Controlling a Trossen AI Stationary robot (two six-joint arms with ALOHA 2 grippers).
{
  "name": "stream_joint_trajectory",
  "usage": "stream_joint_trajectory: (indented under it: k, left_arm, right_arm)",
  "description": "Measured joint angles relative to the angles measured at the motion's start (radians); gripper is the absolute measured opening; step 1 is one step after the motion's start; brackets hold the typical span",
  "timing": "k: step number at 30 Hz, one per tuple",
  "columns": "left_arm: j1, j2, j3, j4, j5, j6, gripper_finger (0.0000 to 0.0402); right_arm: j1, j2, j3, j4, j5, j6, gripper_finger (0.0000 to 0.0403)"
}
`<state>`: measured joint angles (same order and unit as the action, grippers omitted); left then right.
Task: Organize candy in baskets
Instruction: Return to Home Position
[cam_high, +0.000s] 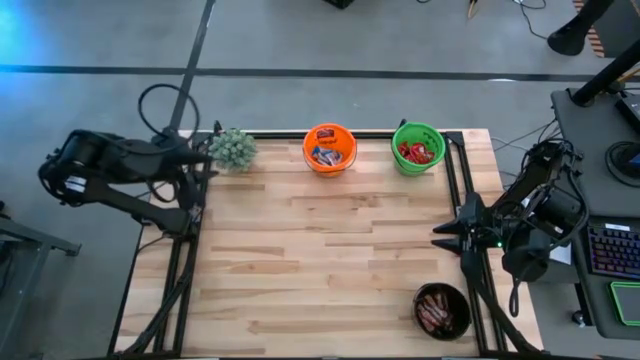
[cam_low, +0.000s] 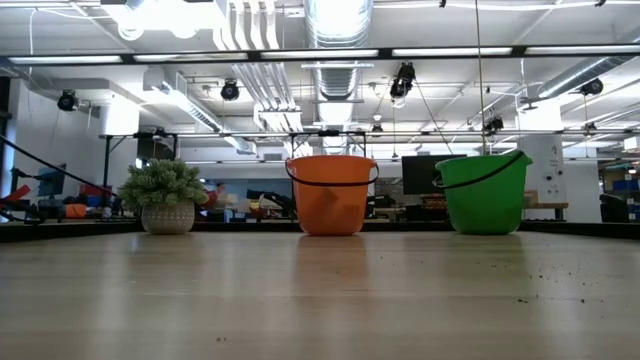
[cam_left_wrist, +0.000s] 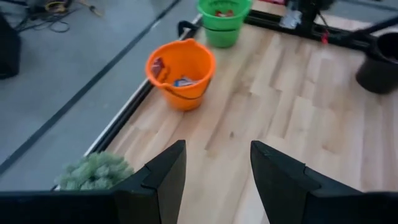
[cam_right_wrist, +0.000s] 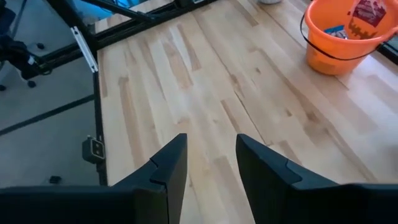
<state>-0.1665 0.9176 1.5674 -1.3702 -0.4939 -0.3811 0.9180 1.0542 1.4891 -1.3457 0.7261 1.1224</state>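
Black bowl (cam_high: 443, 286) at near table (cam_high: 300, 260) edge holds brown candy (cam_high: 438, 312). Right tool (cam_high: 447, 236) at right edge and left tool (cam_high: 203, 163) near far-left corner are both open and empty. Far edge: orange pail (cam_high: 308, 140) holds blue-white candy (cam_high: 327, 155), green pail (cam_high: 396, 140) holds red candy (cam_high: 418, 153). Sorting looks done; the step is homing. Next move only needs the arms parked, no grasp.

No legible writing anywhere, not even on the candy (cam_high: 326, 155)
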Motion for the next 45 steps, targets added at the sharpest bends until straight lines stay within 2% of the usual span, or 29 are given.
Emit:
stream_joint_trajectory:
  k: [7,17,24,30,39,45]
  left_arm:
    - [0.0,-0.205,-0.247,0.13,-0.017,-0.043,0.0162]
    - [0.0,-0.474,-0.706,0.511,0.006,0.027,0.0162]
    - [0.0,-0.596,-0.982,0.765,0.063,0.039,0.0162]
    - [0.0,-0.651,-1.121,0.88,0.075,0.04,0.0162]
    - [0.0,-0.734,-1.277,1.065,0.168,0.085,0.0162]
    - [0.0,-0.801,-1.363,1.104,0.21,0.074,0.0162]
  right_arm:
    - [0.0,0.0,0.0,-0.012,0.0,0.005,0.0128]
    - [0.0,-0.012,0.0,-0.011,0.0,0.069,0.0128]
    - [0.0,-0.035,0.0,-0.01,0.0,0.084,0.0128]
    - [0.0,-0.049,0.0,-0.01,0.0,0.083,0.0128]
    - [0.0,-0.069,0.0,-0.011,0.0,0.051,0.0128]
    - [0.0,-0.093,0.0,-0.01,0.001,0.048,0.0128]
